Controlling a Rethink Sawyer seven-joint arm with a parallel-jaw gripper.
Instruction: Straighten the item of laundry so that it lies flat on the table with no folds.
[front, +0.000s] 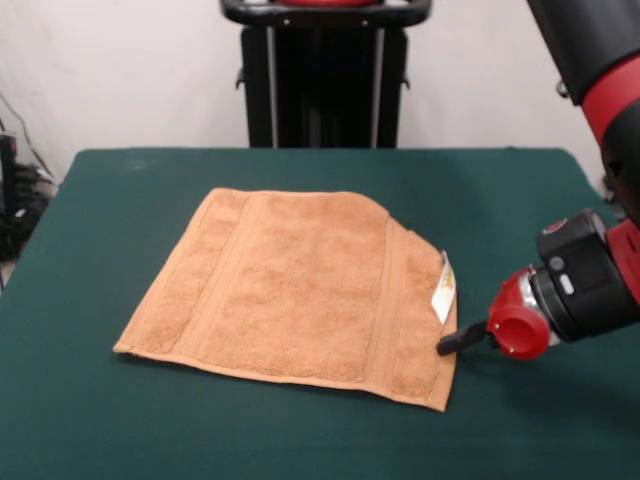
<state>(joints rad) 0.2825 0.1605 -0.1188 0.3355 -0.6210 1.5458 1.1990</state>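
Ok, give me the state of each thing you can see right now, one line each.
Towel: spread almost flat on the table, far right corner looks turned in.
White tag: sticking out at the towel's right edge.
Gripper: low by the towel's right edge, near the tag; open or shut unclear.
Table: green top, towel lying on it.

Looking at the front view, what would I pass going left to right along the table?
Bare green table → orange towel → its white tag at the right edge → the black tool tip → the robot's red and black arm.
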